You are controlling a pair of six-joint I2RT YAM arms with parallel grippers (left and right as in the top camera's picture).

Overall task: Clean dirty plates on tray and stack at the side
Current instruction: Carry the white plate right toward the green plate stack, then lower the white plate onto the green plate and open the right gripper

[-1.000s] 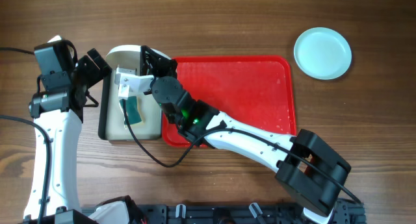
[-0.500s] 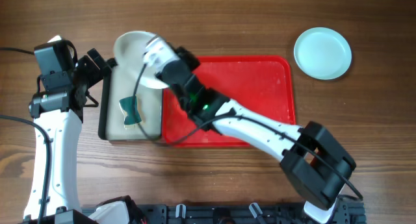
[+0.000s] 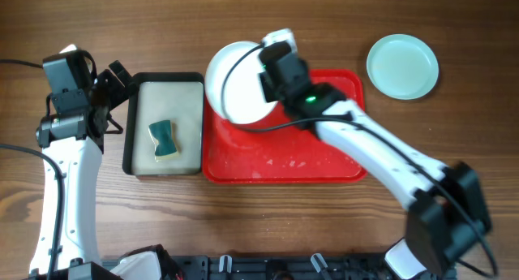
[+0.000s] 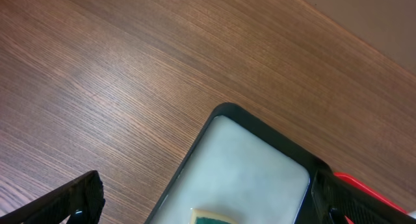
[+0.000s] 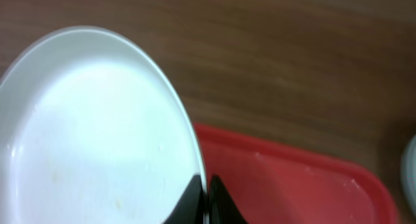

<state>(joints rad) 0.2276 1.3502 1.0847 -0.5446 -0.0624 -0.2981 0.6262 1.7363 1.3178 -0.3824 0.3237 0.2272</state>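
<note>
The white plate (image 3: 235, 93) is pinched at its rim by the right gripper (image 5: 205, 197) over the far-left corner of the red tray (image 3: 324, 154); so thin a hold could be lost. The left gripper (image 3: 122, 81) is spread wide, empty.

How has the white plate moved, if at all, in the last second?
Yes. The plate went right, from the top edge of the cream tray to the top-left corner of the red tray.

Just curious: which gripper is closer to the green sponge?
Left. The left gripper hangs left of the sponge; the right gripper grips the white plate farther away.
</note>
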